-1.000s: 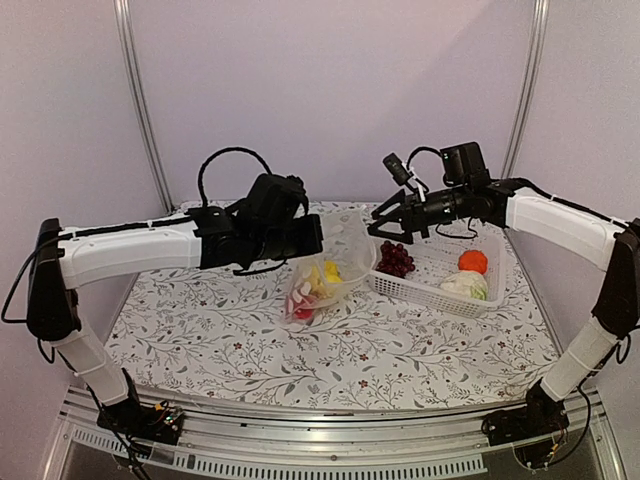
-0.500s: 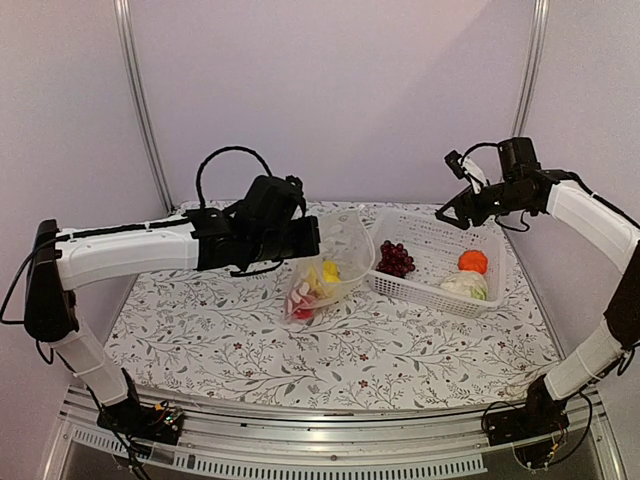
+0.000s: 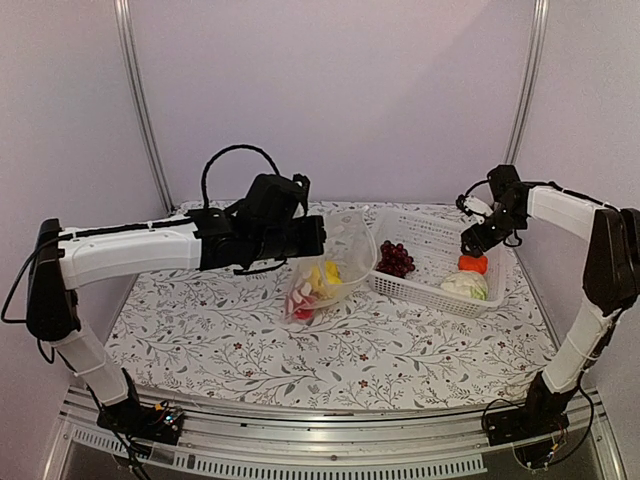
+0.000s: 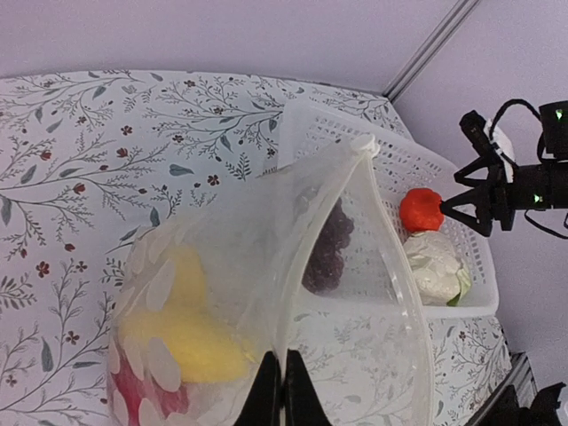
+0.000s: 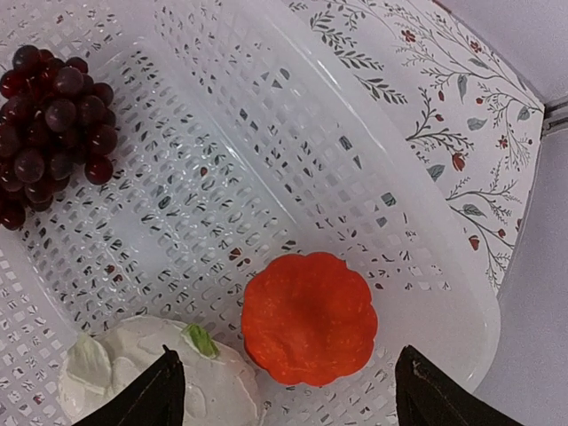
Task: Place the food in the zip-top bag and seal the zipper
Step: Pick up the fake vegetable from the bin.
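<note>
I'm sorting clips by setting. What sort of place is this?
Likely a robot lab test cell, not a kitchen: arms bolted along a table, plain walls with metal posts, toy food in a basket.

Lighting: bright, even and diffuse, from overhead in all three views.

Shadows: faint and soft-edged on the floral-print tablecloth (image 3: 300,350) beneath the white slotted plastic basket (image 3: 440,285).

Glare: pale sheen on the clear crinkly plastic bag (image 4: 355,257), milky at centre frame in the left wrist view.

Focus: the left gripper (image 4: 282,390) at bottom centre and the right gripper (image 5: 286,355) tips at the lower edge are dark and blurred.

Colour: the orange toy fruit (image 5: 308,317) is oversaturated, its surface detail flat.

Top view: slightly soft; the aluminium posts (image 3: 140,100) lean outward.
</note>
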Action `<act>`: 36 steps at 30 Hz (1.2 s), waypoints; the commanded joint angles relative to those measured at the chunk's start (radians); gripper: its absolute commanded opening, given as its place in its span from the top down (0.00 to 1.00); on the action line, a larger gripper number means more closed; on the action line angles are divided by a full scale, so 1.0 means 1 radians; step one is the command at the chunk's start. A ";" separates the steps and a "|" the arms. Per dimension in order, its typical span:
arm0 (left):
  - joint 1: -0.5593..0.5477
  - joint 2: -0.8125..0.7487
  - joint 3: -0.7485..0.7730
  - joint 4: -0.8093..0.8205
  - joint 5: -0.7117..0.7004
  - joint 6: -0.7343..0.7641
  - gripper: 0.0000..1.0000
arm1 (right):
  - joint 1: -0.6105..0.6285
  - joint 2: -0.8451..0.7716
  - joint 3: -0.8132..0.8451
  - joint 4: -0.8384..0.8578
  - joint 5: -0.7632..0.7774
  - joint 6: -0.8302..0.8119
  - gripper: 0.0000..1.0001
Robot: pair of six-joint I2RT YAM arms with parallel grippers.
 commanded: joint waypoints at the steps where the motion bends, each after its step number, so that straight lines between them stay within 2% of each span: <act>1: 0.017 0.028 0.027 0.007 0.049 0.024 1.00 | -0.005 0.064 0.007 -0.001 0.132 -0.006 0.18; 15: 0.017 0.033 0.028 -0.010 0.051 0.020 1.00 | -0.008 0.227 0.015 0.028 0.153 0.019 0.15; 18: 0.017 0.032 0.027 -0.016 0.049 0.016 1.00 | -0.008 0.246 0.025 0.036 0.155 0.025 0.23; 22: 0.017 0.030 0.028 -0.022 0.047 0.016 1.00 | -0.008 0.229 0.028 0.037 0.156 0.028 0.40; 28: 0.017 0.026 0.034 -0.025 0.034 0.025 1.00 | -0.007 0.111 0.021 0.019 0.100 0.030 0.47; 36: 0.018 0.038 0.053 -0.044 0.017 0.030 1.00 | 0.008 -0.080 0.072 -0.069 -0.231 0.039 0.55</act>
